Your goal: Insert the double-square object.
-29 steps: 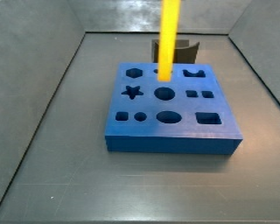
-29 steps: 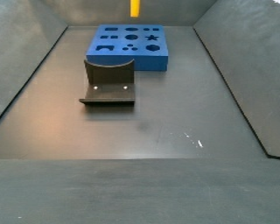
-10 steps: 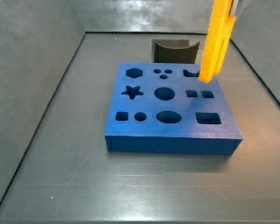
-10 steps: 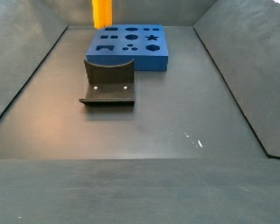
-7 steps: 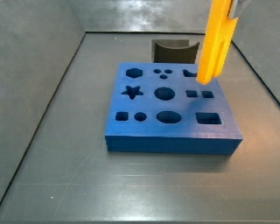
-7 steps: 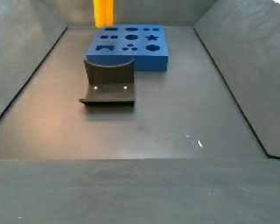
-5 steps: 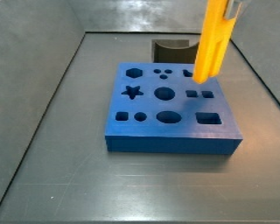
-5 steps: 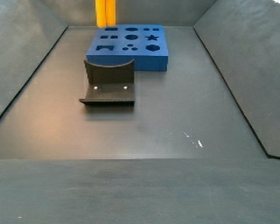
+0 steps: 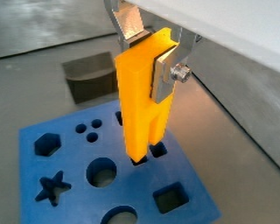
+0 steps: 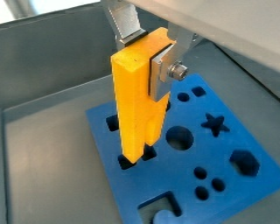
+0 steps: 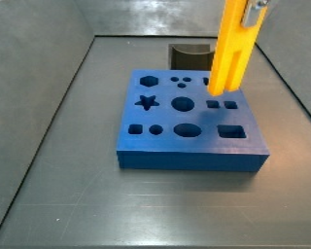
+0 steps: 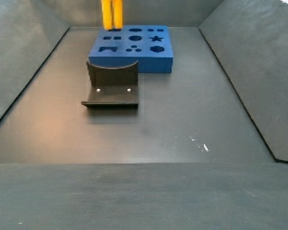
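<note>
Gripper (image 9: pixel 154 52) above the blue block (image 11: pixel 192 122), pinching the double-square object (image 9: pixel 143 96) near its top, bar upright, lower end just over the paired square holes (image 11: pixel 221 103) on the block's right side. Best done by squaring both prongs to the holes, then lowering straight and slowly. Floor (image 12: pixel 158 144) dark and bare; fixture (image 12: pixel 112 84) toward the middle; grey walls (image 12: pixel 21 72) close round.

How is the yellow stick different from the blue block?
The double-square object is bright yellow, and the blue block is blue. The double-square object is tall, thin and upright, while the blue block is wide and flat. The gripper holds the double-square object up, while the blue block lies on the floor. The blue block has many shaped holes; the bar has none.
</note>
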